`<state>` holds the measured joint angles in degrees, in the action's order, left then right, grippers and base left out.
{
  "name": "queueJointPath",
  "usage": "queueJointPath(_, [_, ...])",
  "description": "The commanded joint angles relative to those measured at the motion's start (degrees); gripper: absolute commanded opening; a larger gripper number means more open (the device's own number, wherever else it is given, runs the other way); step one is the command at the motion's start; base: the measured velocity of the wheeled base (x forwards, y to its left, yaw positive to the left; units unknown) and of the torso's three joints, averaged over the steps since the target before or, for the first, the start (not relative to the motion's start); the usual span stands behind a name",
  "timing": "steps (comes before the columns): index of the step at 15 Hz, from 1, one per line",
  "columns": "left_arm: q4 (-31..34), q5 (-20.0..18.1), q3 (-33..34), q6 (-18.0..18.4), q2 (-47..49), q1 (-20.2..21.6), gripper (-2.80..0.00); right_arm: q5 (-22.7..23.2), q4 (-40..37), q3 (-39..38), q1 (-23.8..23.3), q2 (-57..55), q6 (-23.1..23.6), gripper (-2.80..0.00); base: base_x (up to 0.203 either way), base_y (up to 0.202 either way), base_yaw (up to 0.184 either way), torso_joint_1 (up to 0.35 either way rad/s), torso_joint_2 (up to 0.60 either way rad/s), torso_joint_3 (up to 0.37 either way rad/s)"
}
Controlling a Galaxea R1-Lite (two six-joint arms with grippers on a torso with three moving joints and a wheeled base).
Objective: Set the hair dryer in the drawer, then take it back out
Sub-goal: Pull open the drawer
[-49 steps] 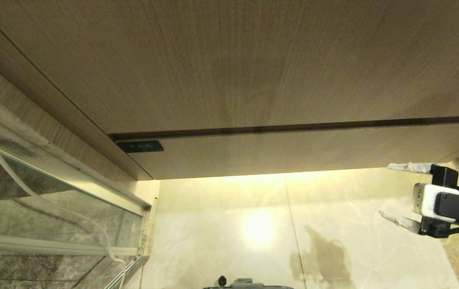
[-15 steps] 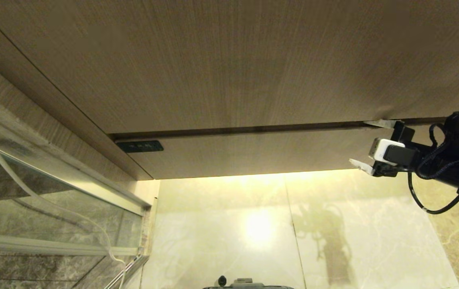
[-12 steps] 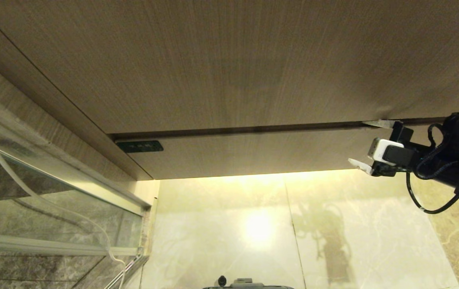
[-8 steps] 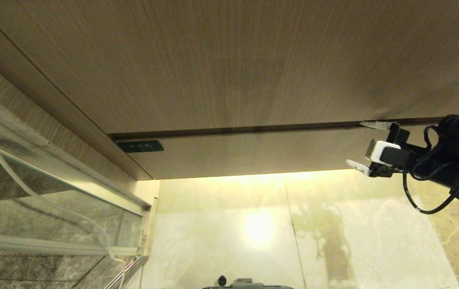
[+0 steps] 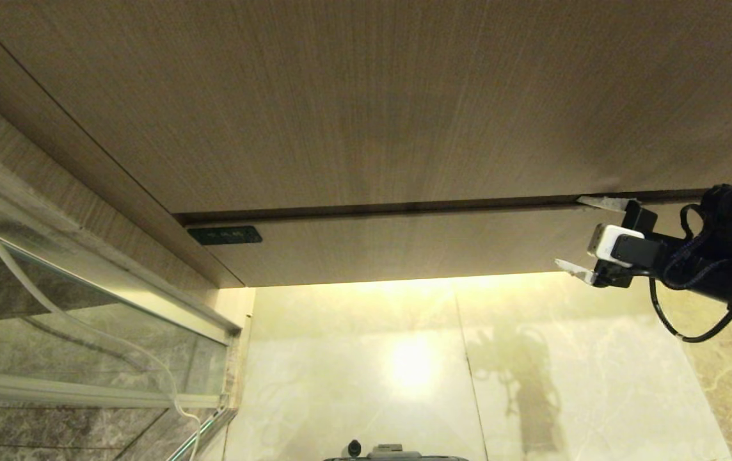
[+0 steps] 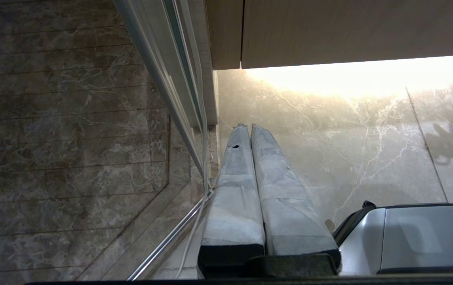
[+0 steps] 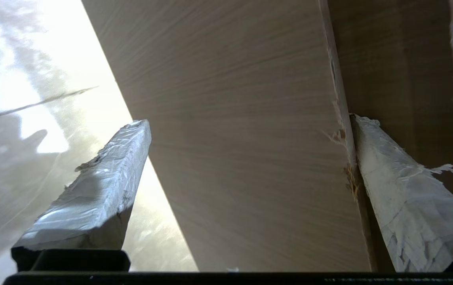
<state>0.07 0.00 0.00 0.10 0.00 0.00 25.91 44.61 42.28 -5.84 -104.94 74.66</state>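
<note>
Head camera downward; both wrists close, sharing drawer (image 5: 404,246) front.

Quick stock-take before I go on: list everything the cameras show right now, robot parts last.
Drawer: one, light-brown wood grain, closed, low front under the taller panel.
Taller wood panel: one, light brown, above the drawer.
Dark label: one, black, at the drawer front's left end.
Glass partition: one, metal-framed, on the left.
White cable: one, running down by the glass.
Floor: cream marble tiles, lit below the drawer.
Hair dryer: not in view.
Right gripper: open, straddling the drawer front's right end, one finger in the gap above it.
Left gripper: shut, over the floor by the glass.
</note>
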Motion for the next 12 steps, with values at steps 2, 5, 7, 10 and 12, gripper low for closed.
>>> queueJointPath(2, [0.0, 0.0, 0.0, 0.0, 0.0, 0.0, -2.8, -0.4, -6.8, -0.4, -2.0, 1.3, 0.8, 0.0, 0.0, 0.0, 0.0, 0.0, 0.0, 0.0])
queueJointPath(5, [0.0, 0.0, 0.0, 0.0, 0.0, 0.0, -2.8, -0.7, -7.7, -0.4, -2.3, 1.6, 0.6, 0.0, 0.0, 0.0, 0.0, 0.0, 0.0, 0.0])
queueJointPath(7, [0.0, 0.0, 0.0, 0.0, 0.0, 0.0, -2.8, -0.8, -7.7, -0.5, -2.3, 1.6, 0.1, 0.0, 0.0, 0.0, 0.0, 0.0, 0.0, 0.0])
queueJointPath(10, [0.0, 0.0, 0.0, 0.0, 0.0, 0.0, -2.8, -0.7, -9.1, -0.6, -2.3, 1.5, 0.0, 0.0, 0.0, 0.0, 0.0, 0.0, 0.0, 0.0])
queueJointPath(12, [0.0, 0.0, 0.0, 0.0, 0.0, 0.0, -2.8, -0.6, -12.0, -0.6, -2.3, 1.8, -0.1, 0.0, 0.0, 0.0, 0.0, 0.0, 0.0, 0.0])
